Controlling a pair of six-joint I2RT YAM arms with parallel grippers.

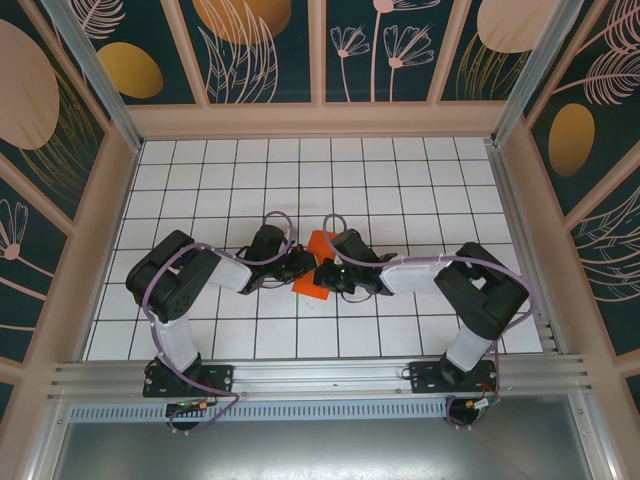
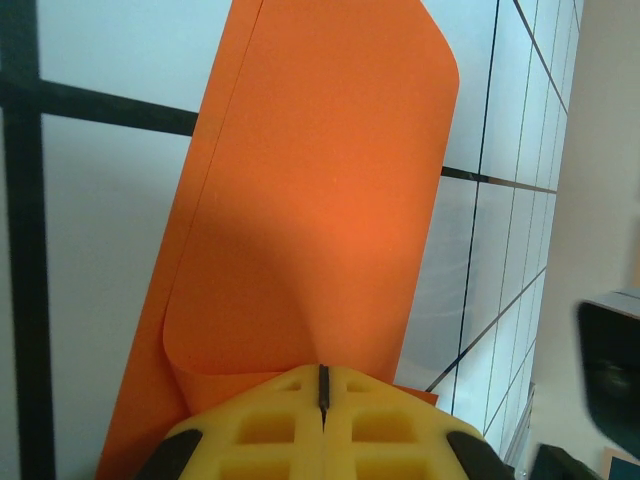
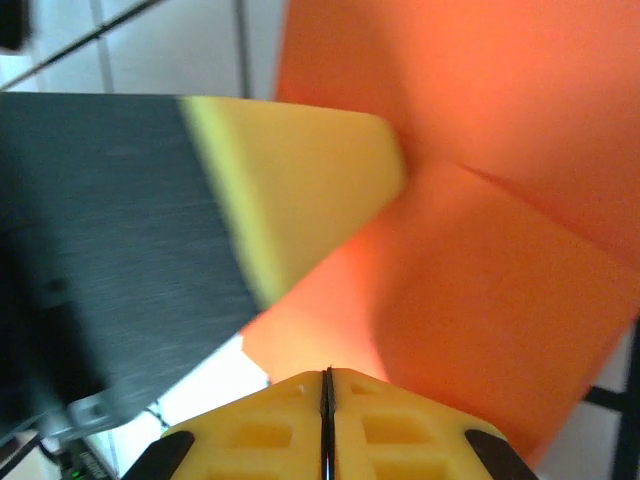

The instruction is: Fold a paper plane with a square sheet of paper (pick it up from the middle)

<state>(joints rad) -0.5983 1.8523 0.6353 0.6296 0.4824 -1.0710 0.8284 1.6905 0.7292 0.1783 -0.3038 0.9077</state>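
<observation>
**A:** From above, how do the arms stand?

**B:** Both bend sharply. The left arm (image 1: 180,285) rises from its base and elbows out away from the sheet of paper (image 1: 309,284), then its forearm reaches back in toward it. The right arm (image 1: 480,295) mirrors that. The left gripper (image 1: 300,266) and right gripper (image 1: 327,272) meet nose to nose at the orange sheet, which sits partly folded on the tiled tabletop (image 1: 400,180).

**A:** And the left wrist view?

**B:** The wrist points low along the sheet. Its yellow fingertips (image 2: 260,425) are pressed together, jaws clenched. A curled flap of the sheet funnels straight into the seam between them, so they are grasping it. Beyond the flap, the rest of the sheet lies flat on the tiles.

**A:** The right wrist?

**B:** Much the same, but the jaws are still closing and the fingertips (image 3: 390,430) nearly meet at the sheet's edge, not yet pinching the orange paper that glows just above them. The left gripper's yellow-and-black finger (image 3: 300,170) presses on the sheet just beside a crease.
</observation>
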